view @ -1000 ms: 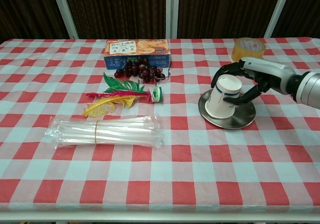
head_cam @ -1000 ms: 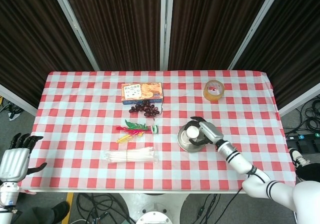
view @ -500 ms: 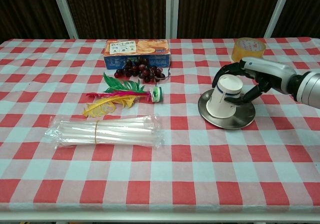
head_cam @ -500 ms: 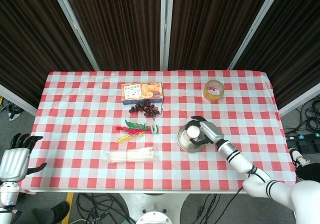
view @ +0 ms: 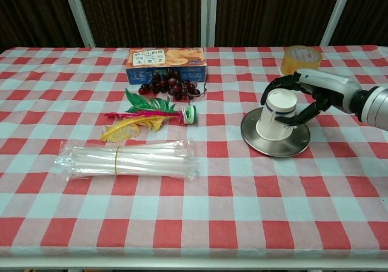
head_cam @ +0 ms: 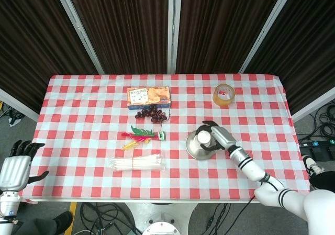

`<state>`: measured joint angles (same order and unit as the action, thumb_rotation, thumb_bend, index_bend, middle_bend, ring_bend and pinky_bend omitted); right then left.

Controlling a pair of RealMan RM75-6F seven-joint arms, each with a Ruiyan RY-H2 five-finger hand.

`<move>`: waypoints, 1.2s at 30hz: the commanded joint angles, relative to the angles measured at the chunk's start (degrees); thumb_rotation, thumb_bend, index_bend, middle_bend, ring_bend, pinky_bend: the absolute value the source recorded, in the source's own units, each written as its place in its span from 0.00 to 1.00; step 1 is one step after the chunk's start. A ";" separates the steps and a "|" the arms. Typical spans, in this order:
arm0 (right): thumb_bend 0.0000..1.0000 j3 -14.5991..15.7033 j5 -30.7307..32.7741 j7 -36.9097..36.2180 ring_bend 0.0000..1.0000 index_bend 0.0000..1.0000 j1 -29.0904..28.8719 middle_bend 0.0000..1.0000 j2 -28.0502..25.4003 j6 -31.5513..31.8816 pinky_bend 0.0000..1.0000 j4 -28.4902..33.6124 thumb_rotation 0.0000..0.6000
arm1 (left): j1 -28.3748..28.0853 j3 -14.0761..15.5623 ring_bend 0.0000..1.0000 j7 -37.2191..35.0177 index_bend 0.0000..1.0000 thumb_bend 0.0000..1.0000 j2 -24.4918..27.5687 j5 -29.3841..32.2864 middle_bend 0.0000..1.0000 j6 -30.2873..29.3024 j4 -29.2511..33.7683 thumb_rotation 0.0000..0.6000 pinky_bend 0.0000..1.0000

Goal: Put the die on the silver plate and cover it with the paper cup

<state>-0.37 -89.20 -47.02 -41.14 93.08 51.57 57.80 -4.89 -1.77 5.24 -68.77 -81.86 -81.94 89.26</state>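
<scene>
Red-and-white checked cloth covers the table point(view: 218, 223), and I run my eye from the biggest thing down. Nearest me on the left lies a clear bag of white straws point(view: 126, 160), long side across the table. Further back is the orange biscuit box point(view: 165, 64), with a bunch of dark grapes point(view: 170, 83) touching its front edge. Between the grapes and the straws lie coloured feathers point(view: 142, 116), green, red and yellow, with a small green-and-white thing at their right end that I cannot make out. To the right of them sits the silver plate point(view: 276, 145), and on it the paper cup point(view: 276, 114) stands mouth down, tilted a little, its base leaning toward the back right. My right hand point(view: 316, 90) holds that cup, fingers point(view: 280, 83) curled over the upturned base and thumb against the near side. Behind the hand, near the far right of the cloth, stands a roll of yellow tape point(view: 302, 58). I cannot see the die in either view. My left hand point(head_cam: 14, 167) hangs off the table's near left corner, fingers apart and holding nothing.
</scene>
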 commanded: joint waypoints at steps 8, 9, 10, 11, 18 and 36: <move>0.33 -0.95 1.96 0.88 0.07 0.56 -0.12 0.28 0.40 -0.72 0.02 -2.05 1.00 | -0.06 0.00 0.12 -0.02 0.23 0.03 0.00 -0.03 0.22 0.10 -0.04 1.00 0.08; 0.33 -1.20 2.22 0.49 0.07 0.56 -0.17 0.28 0.66 -0.82 0.02 -2.37 1.00 | -0.03 -0.01 0.12 -0.03 0.23 0.03 -0.04 0.00 0.22 0.07 -0.06 1.00 0.08; 0.33 -1.07 1.97 0.01 0.07 0.56 -0.17 0.28 0.64 -0.68 0.02 -2.15 1.00 | 0.00 -0.01 0.12 -0.05 0.23 0.03 -0.06 0.06 0.22 0.06 -0.08 1.00 0.08; 0.33 -0.74 1.43 -0.42 0.07 0.56 -0.14 0.28 0.51 -0.38 0.02 -1.72 1.00 | 0.04 -0.01 0.12 -0.09 0.23 0.03 -0.08 0.15 0.22 0.07 -0.11 1.00 0.08; 0.33 2.97 -3.70 -3.07 0.07 0.55 0.01 0.29 -1.43 2.45 0.01 2.60 1.00 | -0.09 -0.01 0.12 -0.03 0.23 0.03 -0.12 0.11 0.22 0.29 -0.24 1.00 0.08; 0.34 1.78 -1.96 -6.21 0.07 0.54 -0.26 0.29 0.59 2.05 0.01 -1.95 1.00 | 0.02 0.03 0.12 -0.56 0.23 0.03 -0.27 -0.01 0.22 0.19 -0.62 1.00 0.08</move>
<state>1.55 -91.49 -52.96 -41.43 93.59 53.79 56.23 -4.86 -1.74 4.68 -69.04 -81.86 -81.75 88.64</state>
